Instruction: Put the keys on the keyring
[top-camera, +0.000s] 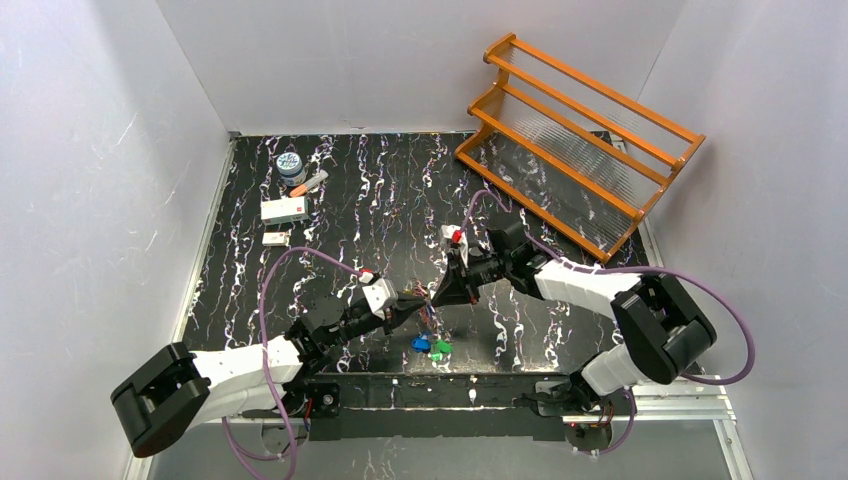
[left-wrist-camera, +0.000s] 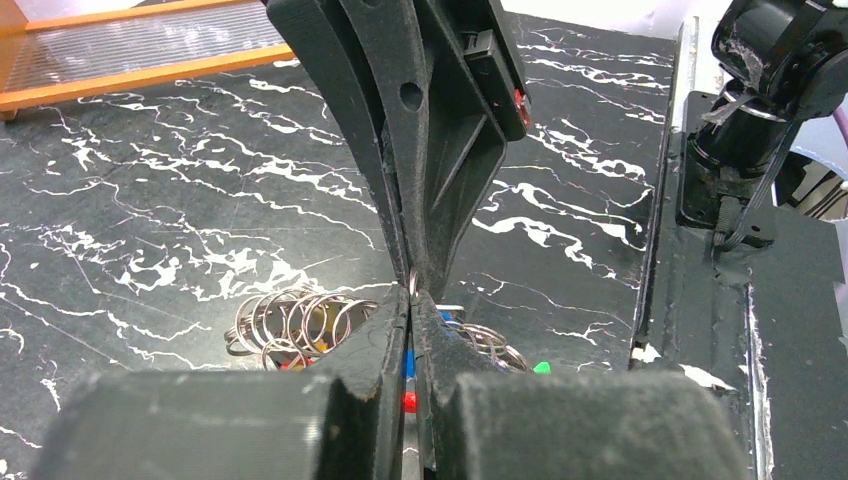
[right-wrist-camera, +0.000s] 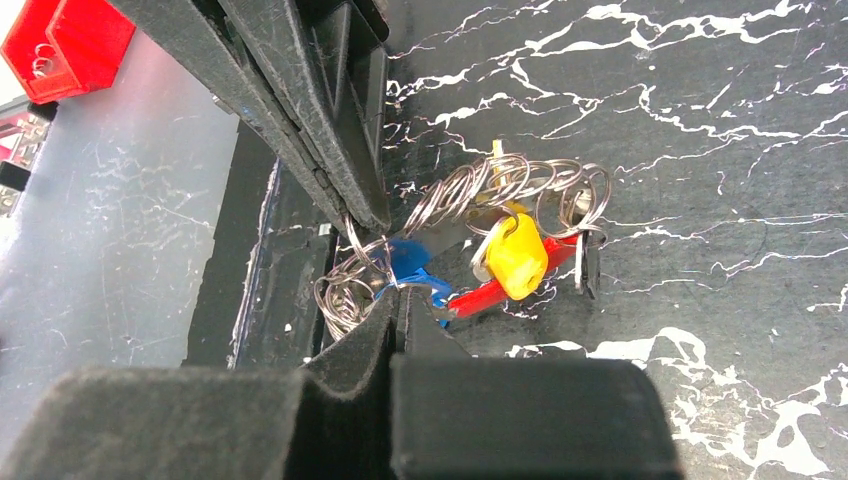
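At the near edge of the bench (top-camera: 380, 200), a blue tag (top-camera: 420, 345) and a green tag (top-camera: 441, 348) lie together. Just beyond, the left gripper (left-wrist-camera: 412, 300) and right gripper (right-wrist-camera: 400, 300) meet tip to tip. Both sets of jaws look closed on the keyring's (right-wrist-camera: 500, 190) thin wire. Pulling the 2 apart could slip the wire free or snag its tangled loops.

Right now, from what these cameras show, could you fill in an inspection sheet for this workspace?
Surface: black marbled tabletop.
Job's things: keyring with yellow tag, red tag and blue tag, pinched between both arms; separate keys not made out.
Clutter: small jar, marker, white box, far left.
End effectors: left end effector and right end effector both shut on the keyring.
Cables: purple cable looping off each arm.
Surroundings: wooden rack far right; white walls.
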